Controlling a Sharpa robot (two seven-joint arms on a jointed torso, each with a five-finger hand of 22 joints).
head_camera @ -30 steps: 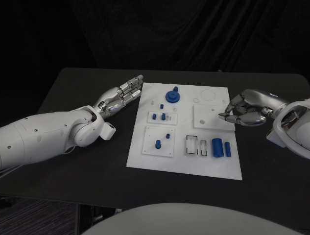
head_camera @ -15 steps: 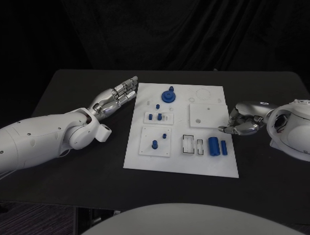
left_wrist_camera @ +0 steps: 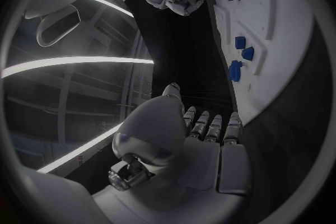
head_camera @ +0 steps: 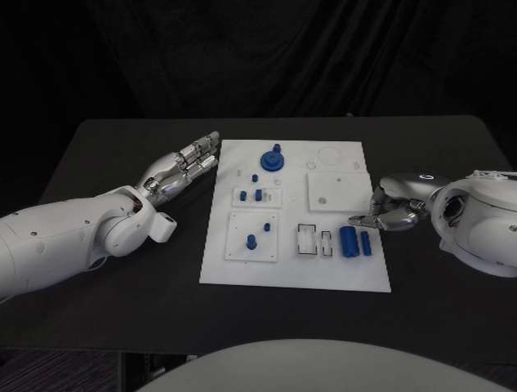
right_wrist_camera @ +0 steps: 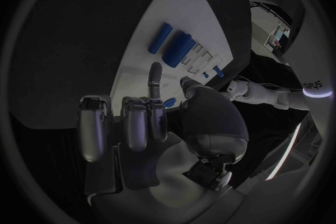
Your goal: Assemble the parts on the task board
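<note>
**Right hand drawn in at the board's edge**

Since a second earlier, the right hand (head_camera: 390, 212) had slid nearer along the board's right edge. The white board (head_camera: 335, 273) lay mid-table, carrying small blue parts (head_camera: 354, 242). The right hand's fingers were curled, one extended, grasping nothing. The left hand (head_camera: 182, 163) lay flat, fingers straight, just beside the board's left edge.

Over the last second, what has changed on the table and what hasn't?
The right hand has come off the board's square plate toward the near blue cylinders, fingers curled in, holding nothing. The left hand stays flat beside the task board; the parts look unmoved.
</note>
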